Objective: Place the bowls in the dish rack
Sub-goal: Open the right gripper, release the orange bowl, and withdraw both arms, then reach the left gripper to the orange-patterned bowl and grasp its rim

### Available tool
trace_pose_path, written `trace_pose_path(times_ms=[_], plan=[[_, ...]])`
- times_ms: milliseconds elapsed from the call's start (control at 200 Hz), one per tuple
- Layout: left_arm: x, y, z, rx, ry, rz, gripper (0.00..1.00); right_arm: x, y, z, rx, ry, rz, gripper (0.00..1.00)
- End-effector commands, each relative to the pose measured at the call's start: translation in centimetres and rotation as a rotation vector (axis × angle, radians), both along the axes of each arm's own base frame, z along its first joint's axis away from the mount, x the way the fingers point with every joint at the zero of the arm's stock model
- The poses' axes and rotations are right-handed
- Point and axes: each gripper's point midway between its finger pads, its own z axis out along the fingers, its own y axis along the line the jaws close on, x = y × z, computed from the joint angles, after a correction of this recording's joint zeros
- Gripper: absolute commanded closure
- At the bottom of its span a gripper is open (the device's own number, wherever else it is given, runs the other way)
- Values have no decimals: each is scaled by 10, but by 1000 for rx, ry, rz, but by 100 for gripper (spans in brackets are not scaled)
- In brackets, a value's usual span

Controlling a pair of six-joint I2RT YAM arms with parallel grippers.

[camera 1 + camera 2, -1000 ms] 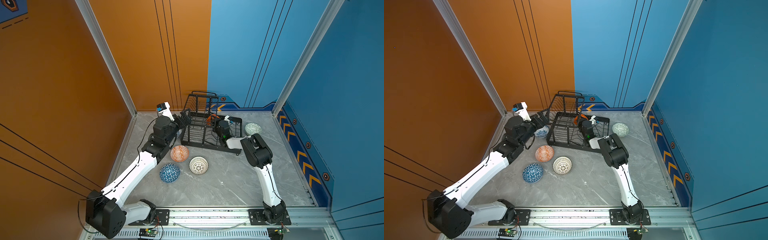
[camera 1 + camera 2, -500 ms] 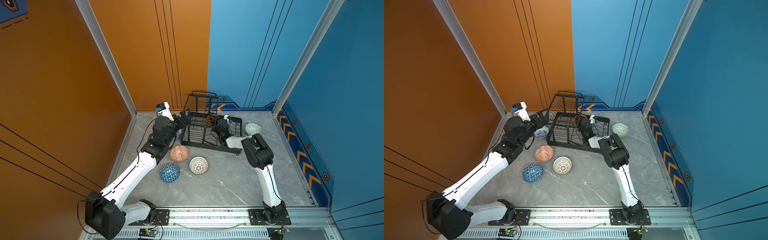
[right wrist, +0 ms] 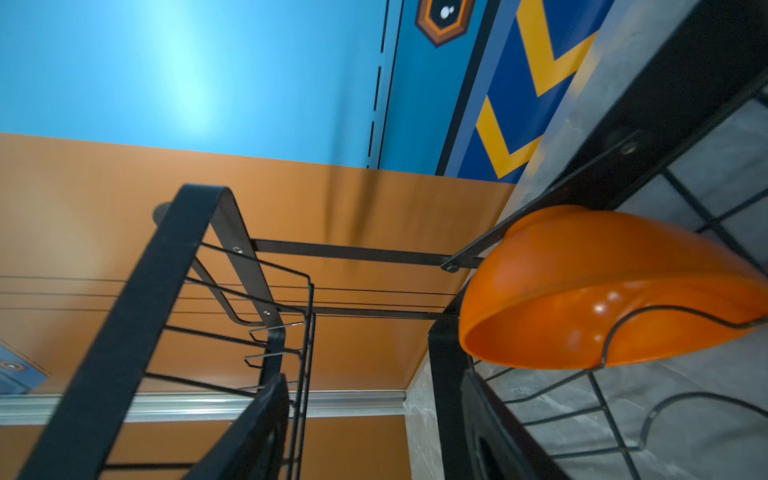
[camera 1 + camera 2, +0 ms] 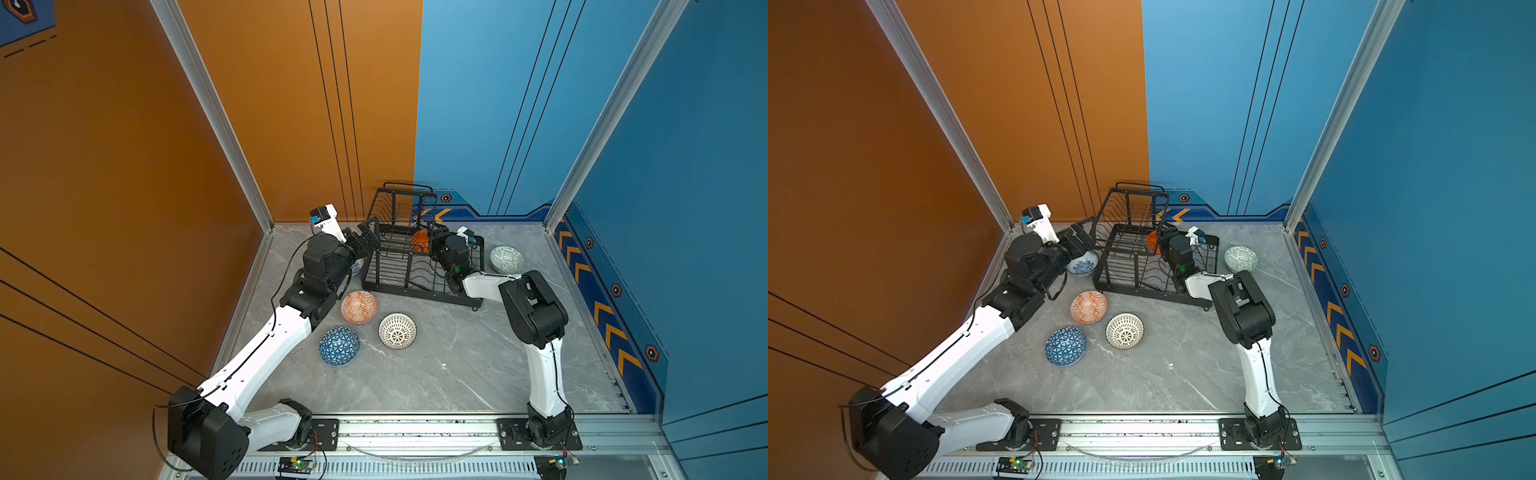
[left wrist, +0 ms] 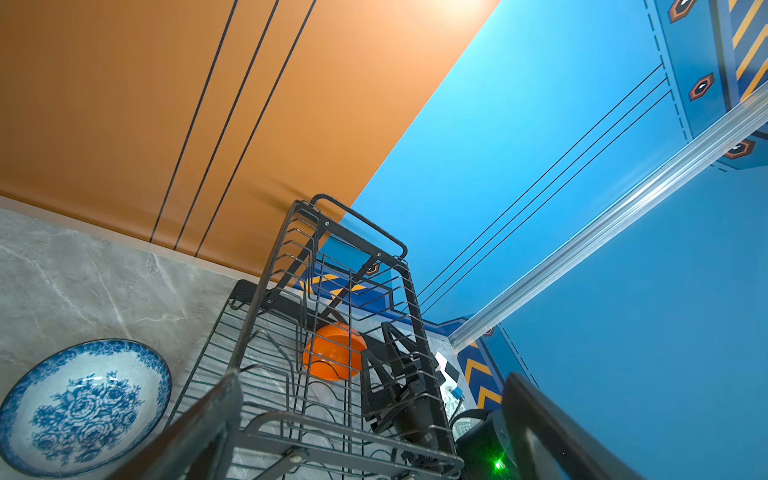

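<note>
The black wire dish rack stands at the back. A plain orange bowl leans on edge in its wavy slots, also in the left wrist view. My right gripper is open inside the rack just short of that bowl, with nothing between its fingers. My left gripper is wide open at the rack's left end, with nothing between its fingers. The blue-white floral bowl sits beside it on the table.
Three bowls lie in front of the rack: orange-white patterned, blue triangle-patterned, white with dark dots. A pale green bowl sits right of the rack. Walls close in behind and at both sides.
My right gripper has opened and let go of the orange bowl, which now rests in the rack. The left arm has hardly moved.
</note>
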Motion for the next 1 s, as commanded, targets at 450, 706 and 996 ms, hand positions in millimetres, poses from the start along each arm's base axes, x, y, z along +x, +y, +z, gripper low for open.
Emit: trace_pose_path(times_ms=[450, 706, 996], plan=[[-15, 59, -63, -179, 252, 76, 2, -75, -66, 35, -182, 86, 36, 0], [-15, 110, -122, -335, 444, 119, 2, -136, -105, 58, -643, 236, 51, 0], [-35, 97, -172, -346, 575, 46, 2, -197, -131, 81, -1048, 292, 84, 0]])
